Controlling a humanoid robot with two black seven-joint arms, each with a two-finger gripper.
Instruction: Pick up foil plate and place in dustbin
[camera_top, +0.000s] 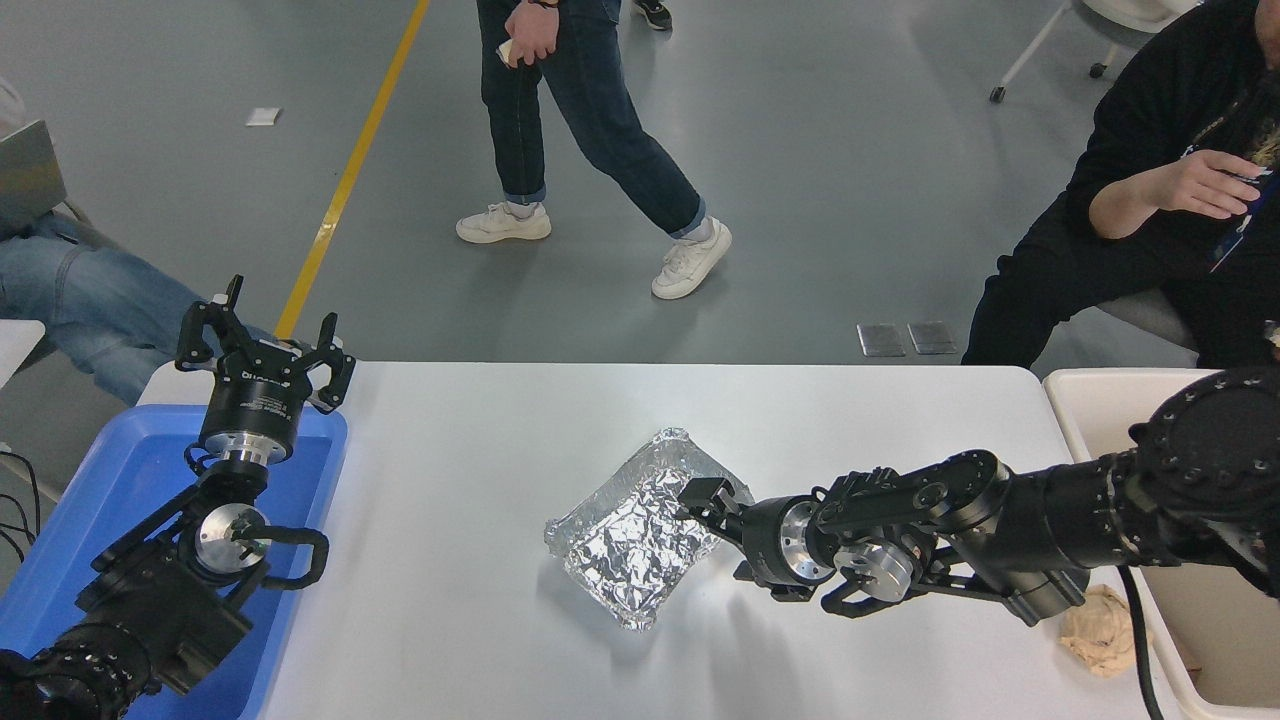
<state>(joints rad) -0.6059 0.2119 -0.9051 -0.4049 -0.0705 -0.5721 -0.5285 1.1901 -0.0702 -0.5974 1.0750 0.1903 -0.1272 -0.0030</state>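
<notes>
Right pincer (712, 520) straddles foil plate (630, 530) rim (fingers apart).

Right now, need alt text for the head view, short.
The right hand reaches over the near-right rim of the foil plate at the middle of the white table. The dustbin stands at the right edge, and the left hand is parked above a blue tray.
</notes>
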